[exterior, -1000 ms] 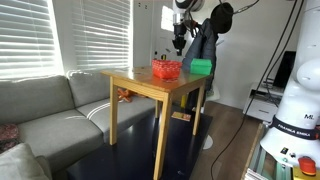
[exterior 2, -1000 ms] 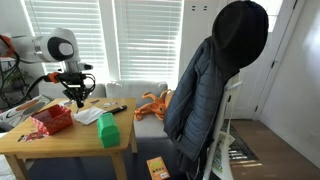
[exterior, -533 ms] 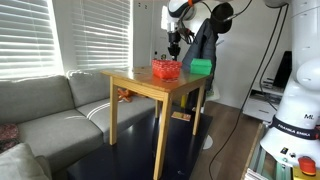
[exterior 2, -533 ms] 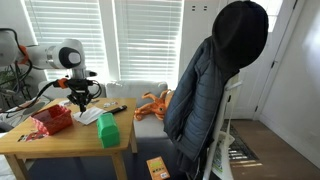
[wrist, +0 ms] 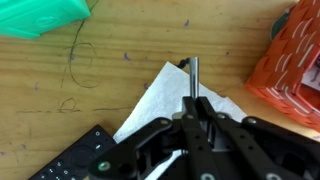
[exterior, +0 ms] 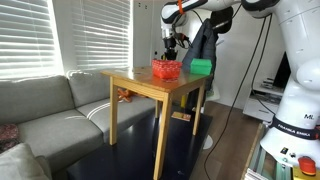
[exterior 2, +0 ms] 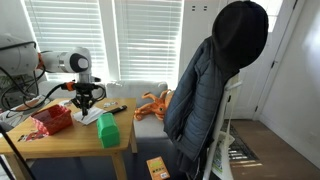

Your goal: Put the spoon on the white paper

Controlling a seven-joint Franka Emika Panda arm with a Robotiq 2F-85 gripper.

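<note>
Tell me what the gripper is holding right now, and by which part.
The spoon. The fingers pinch its shaft, with one straight end sticking out over the paper. Its other end is hidden.

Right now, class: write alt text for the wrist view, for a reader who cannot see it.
The claw grips a slim metal spoon, which points up-frame over a white paper on a wooden table. A green object sits top left, a red basket at right, a black device bottom left.
</note>
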